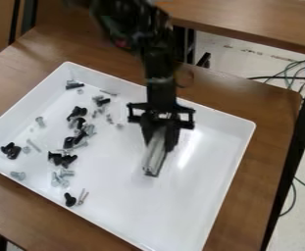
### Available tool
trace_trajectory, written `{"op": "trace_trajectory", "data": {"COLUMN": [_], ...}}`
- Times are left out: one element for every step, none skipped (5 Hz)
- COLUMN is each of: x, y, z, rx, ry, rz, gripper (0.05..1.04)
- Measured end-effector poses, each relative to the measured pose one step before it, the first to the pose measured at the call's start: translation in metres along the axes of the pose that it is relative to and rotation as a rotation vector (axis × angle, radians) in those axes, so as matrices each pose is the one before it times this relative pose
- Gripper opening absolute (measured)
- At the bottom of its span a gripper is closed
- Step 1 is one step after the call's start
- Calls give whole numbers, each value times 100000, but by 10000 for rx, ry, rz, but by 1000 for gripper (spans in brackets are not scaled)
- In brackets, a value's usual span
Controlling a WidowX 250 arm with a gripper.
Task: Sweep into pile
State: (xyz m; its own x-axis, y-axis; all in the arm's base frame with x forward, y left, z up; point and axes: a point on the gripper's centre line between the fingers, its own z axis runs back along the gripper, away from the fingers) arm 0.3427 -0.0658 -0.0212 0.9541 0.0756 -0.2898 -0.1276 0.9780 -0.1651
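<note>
Screws and bolts (69,142) lie strewn over the white tray's (115,198) image-left part, off the long side of what looks like a metal bar (155,159), pinched between the black gripper's (160,144) fingers.

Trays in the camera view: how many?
1. The white tray lies on the wooden table, with the gripper over it holding a metal bar and loose screws scattered on it.
</note>
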Motion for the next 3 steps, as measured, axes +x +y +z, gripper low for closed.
{"op": "trace_trajectory", "data": {"x": [2103,1902,616], "y": [-389,1105,1112], "z": [-1667,571,564], "rx": [-1054,-620,-144], "ry": [462,-132,-159], "rz": [372,465,360], "gripper": [362,362,362]}}
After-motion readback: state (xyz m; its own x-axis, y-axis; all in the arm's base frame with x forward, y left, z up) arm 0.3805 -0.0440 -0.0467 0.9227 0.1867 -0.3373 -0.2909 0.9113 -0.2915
